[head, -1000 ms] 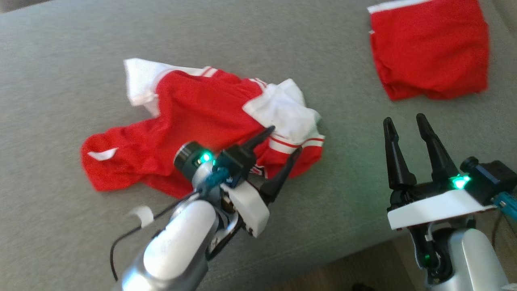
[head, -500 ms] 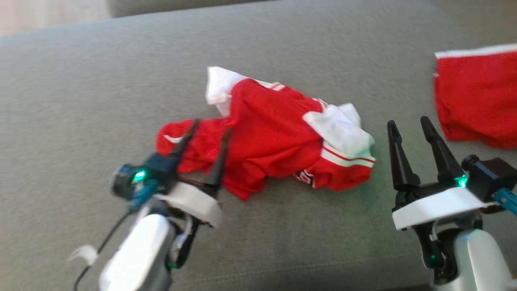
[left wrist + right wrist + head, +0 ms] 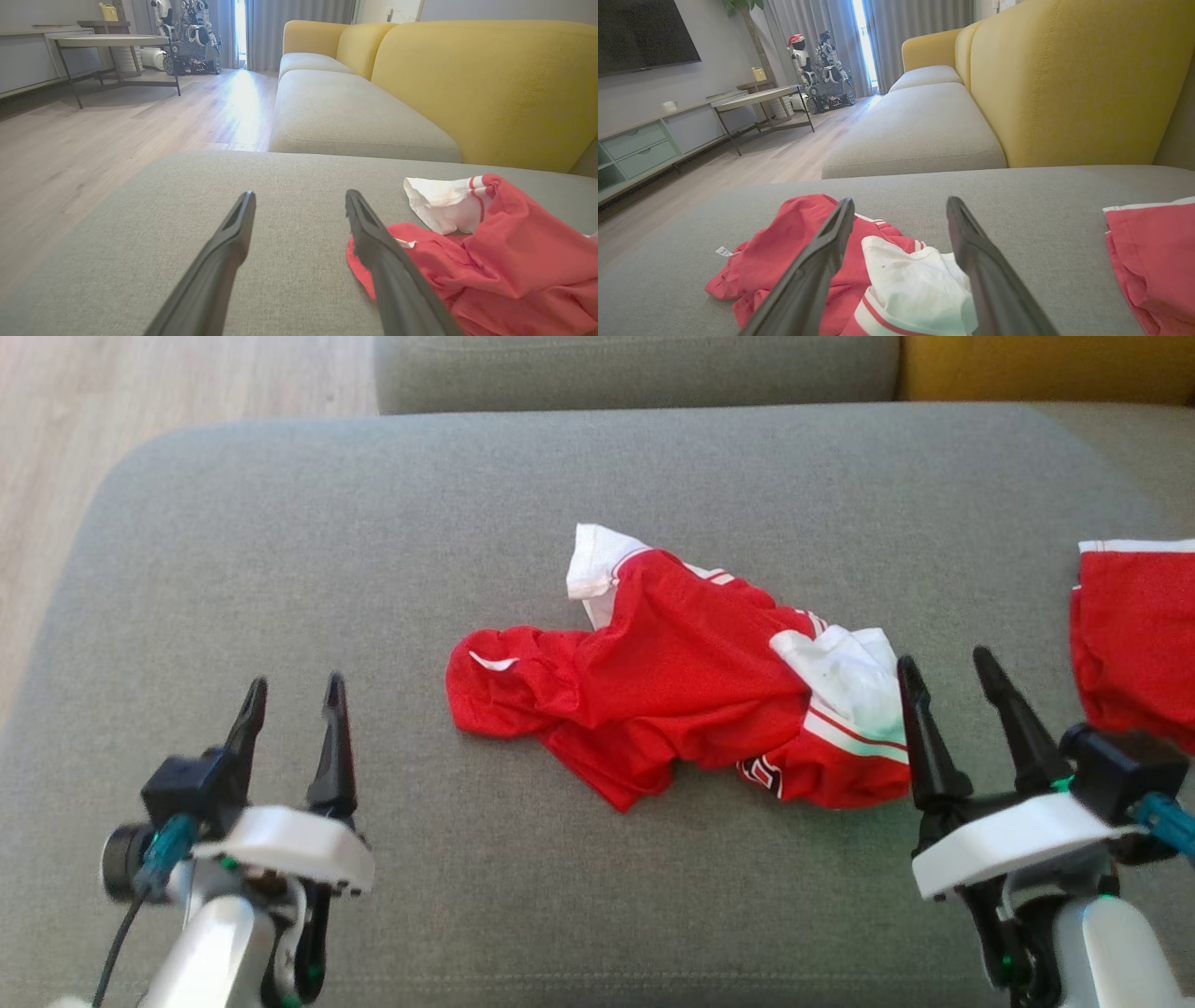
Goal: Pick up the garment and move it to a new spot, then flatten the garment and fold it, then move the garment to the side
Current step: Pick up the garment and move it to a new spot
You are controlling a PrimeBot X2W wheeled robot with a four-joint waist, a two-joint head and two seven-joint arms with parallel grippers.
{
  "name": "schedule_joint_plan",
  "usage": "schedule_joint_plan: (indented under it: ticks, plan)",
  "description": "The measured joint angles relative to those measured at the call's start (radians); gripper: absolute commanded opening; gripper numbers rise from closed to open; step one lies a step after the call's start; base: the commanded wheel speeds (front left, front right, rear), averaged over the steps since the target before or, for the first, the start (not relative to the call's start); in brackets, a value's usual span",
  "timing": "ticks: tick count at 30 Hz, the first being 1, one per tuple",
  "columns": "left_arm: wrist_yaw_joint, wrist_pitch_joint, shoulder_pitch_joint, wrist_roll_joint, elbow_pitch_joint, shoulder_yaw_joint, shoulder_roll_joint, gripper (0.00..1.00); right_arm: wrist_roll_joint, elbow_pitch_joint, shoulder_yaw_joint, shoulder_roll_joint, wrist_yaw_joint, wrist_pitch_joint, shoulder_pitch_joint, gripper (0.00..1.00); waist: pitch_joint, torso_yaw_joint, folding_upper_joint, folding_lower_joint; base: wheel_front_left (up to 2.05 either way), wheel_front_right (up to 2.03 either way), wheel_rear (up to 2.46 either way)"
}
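Note:
A crumpled red and white garment [image 3: 681, 681] lies in a heap in the middle of the grey cushion [image 3: 280, 569]. My left gripper [image 3: 294, 686] hovers open and empty at the lower left, well to the left of the heap. In the left wrist view the garment [image 3: 504, 252] lies just right of my left gripper [image 3: 300, 199]. My right gripper [image 3: 948, 665] stands open and empty at the heap's right end. In the right wrist view the garment's white sleeve [image 3: 915, 280] lies between and beneath my right gripper [image 3: 900, 205].
A folded red garment [image 3: 1134, 635] lies at the cushion's right edge, also in the right wrist view [image 3: 1153, 261]. A yellow sofa back [image 3: 490, 84] rises behind the cushion. Wooden floor [image 3: 56, 476] lies beyond the left edge, with a low table [image 3: 112, 46] farther off.
The head camera has swung, so the whole scene has shifted. My left gripper has drawn back from over the garment to the lower left. The garment lies in the same heap.

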Motion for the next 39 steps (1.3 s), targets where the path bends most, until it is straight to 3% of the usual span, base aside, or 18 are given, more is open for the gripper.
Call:
schedule_joint_plan:
  ticks: [16,39]
  plan:
    - [0.003,0.015,0.136,-0.022,-0.049,0.009,0.029,1.0,-0.016,0.026,-0.005,0.0,0.0,0.028,0.081,1.0,-0.078,0.009,0.0,0.0,0.0,0.0,0.0]
    - [0.02,0.033,0.152,-0.031,-0.063,-0.012,0.04,1.0,-0.023,0.018,-0.009,0.0,0.0,0.032,0.09,1.0,-0.078,0.006,0.0,0.0,0.0,0.0,0.0]
